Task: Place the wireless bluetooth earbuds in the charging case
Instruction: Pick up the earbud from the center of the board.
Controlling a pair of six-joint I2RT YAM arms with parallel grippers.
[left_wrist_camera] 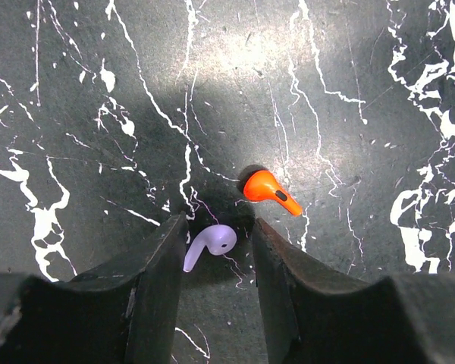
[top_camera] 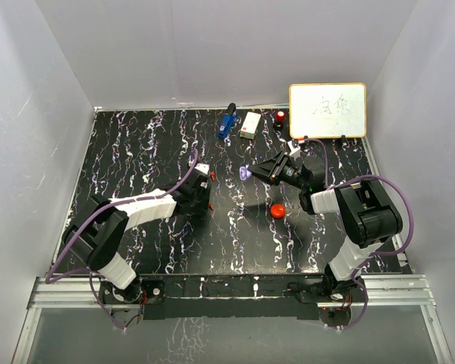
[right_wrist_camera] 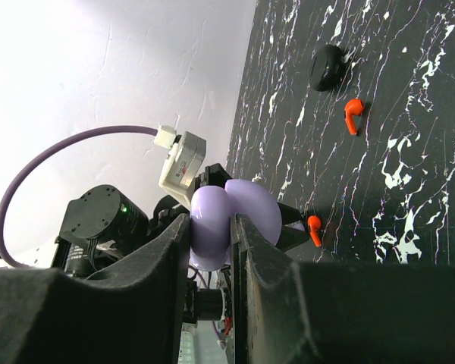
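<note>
Black marble-patterned tabletop (top_camera: pixel 136 152), veined in white, fills the top view, with the 2 arms rising from the bottom edge of the frame. The left gripper (left_wrist_camera: pixel 218 227) points down at the table with its jaws parted. A purple earbud (left_wrist_camera: pixel 211 245) lies on the surface between its 2 fingers (left_wrist_camera: pixel 155 280), low in the centre of the left wrist view. Its stem runs close to the finger on the frame's left, though I cannot tell whether they touch, and nothing is clamped. Just above and to the right in that view, an orange-red earbud (left_wrist_camera: pixel 268 189) lies flat on the table, outside the jaws and apart from the purple one. The right gripper (right_wrist_camera: pixel 212 227) is clenched on a purple charging case (right_wrist_camera: pixel 246 208), whose 2 rounded lobes bulge above the fingertips at lower centre of the right wrist view. In the top view this case sits just right of the frame's centre. In the right wrist view a further orange-red earbud lies at upper right, just below a dark rounded object (right_wrist_camera: pixel 327 67). A round red case (top_camera: pixel 277 209) rests on the table below the right gripper in the top view. Along the table's top edge stand a blue gadget (top_camera: pixel 226 123), a white box (top_camera: pixel 251 125) and a small red item (top_camera: pixel 280 116), and a whiteboard (top_camera: pixel 327 110) stands at upper right.
</note>
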